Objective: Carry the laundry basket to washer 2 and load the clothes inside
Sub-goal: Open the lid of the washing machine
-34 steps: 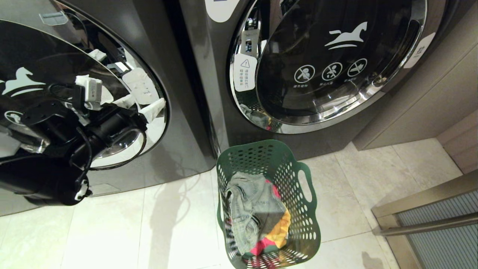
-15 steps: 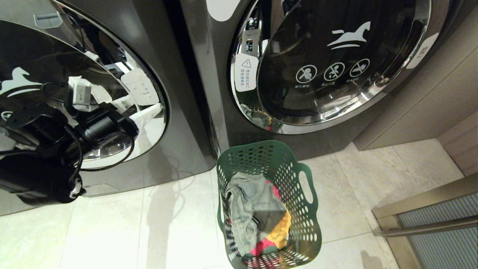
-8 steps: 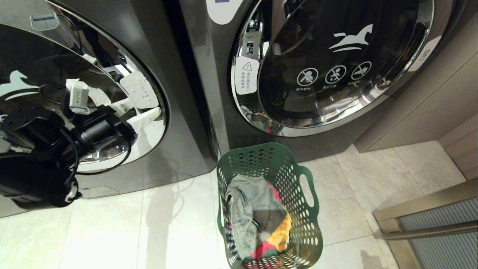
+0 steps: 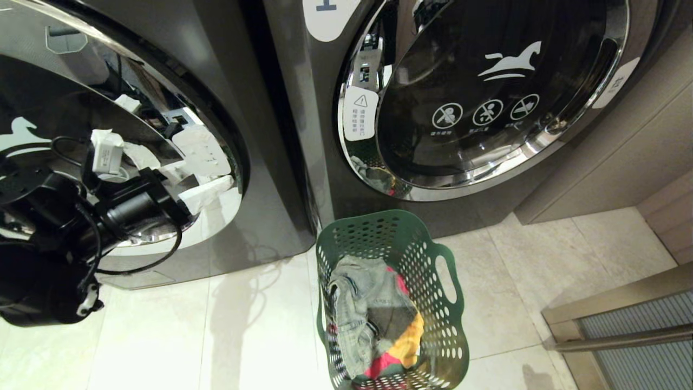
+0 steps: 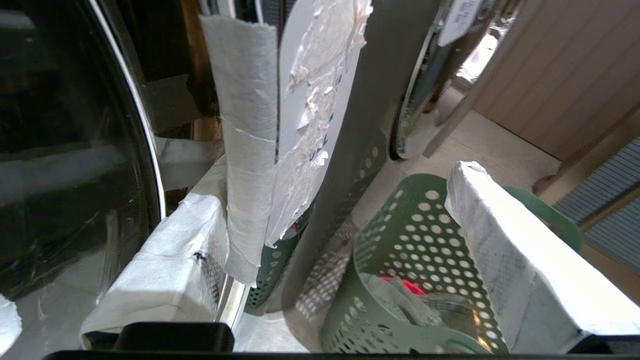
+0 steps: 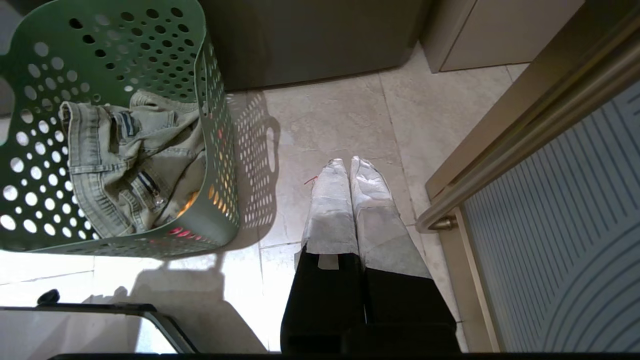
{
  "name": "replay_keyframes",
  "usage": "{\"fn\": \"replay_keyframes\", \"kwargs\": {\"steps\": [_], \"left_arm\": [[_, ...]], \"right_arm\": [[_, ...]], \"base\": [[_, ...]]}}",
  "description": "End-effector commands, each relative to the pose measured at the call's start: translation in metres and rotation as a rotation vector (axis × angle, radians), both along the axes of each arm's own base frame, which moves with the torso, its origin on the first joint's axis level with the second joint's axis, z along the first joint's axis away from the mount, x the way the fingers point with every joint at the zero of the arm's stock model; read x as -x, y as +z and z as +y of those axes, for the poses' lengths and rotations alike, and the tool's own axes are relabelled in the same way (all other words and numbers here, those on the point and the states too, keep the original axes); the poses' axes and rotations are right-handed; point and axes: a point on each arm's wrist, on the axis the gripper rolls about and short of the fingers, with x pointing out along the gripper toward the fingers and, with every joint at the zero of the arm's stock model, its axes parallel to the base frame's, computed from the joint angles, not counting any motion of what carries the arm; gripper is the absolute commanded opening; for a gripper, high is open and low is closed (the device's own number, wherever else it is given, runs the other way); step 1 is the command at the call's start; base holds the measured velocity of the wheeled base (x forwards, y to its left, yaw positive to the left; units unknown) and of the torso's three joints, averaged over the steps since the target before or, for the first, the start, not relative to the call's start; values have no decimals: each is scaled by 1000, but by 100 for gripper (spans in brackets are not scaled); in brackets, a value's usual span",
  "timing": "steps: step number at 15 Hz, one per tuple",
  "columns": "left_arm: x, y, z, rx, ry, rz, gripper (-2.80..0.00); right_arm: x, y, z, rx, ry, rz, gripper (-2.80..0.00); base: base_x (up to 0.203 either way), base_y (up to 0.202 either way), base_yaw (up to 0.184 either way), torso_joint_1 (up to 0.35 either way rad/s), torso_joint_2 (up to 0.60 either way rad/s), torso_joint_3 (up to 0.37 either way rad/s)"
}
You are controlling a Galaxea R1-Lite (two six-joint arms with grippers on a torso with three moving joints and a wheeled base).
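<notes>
The left tool is standing with its jaws spread wide and holding nothing. It is hovering at the lower right edge of the round door of the left-hand washer. In the left wrist view, one paper-wrapped finger is lying close along the door's chrome ring, where its reflection is showing; whether it is touching the ring cannot be told. The other finger is pointing out over the laundry basket. The right tool is hanging with its wrapped fingers pressed together, empty, and pointing down at the tiled floor. It is positioned just beside the basket and near a metal door frame. The dark green perforated basket is standing upright on the floor in front of the seam between the two washers, below the lower left of the right-hand washer. It is holding the clothes: a faded denim piece is lying on top, with a red garment and a yellow-orange garment showing beneath. The right-hand washer's chrome-ringed door is standing shut and is displaying a white horse logo. Its number label is being cut off by the picture edge, so the digit cannot be read.
</notes>
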Motion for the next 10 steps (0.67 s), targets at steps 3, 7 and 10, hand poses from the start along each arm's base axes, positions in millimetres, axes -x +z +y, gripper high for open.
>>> {"fn": "replay_keyframes", "kwargs": {"steps": [3, 7, 10], "left_arm": [[-1, 2, 25, 6, 91, -11, 0], [4, 8, 63, 19, 205, -9, 0], [13, 13, 82, 19, 270, -24, 0]], "right_arm": [[0, 0, 0, 0, 0, 0, -280], [0, 0, 0, 1, 0, 0, -280], [0, 0, 0, 1, 0, 0, -280]], "base": [[0, 0, 0, 0, 0, 0], [0, 0, 0, 0, 0, 0], [0, 0, 0, 0, 0, 0]]}}
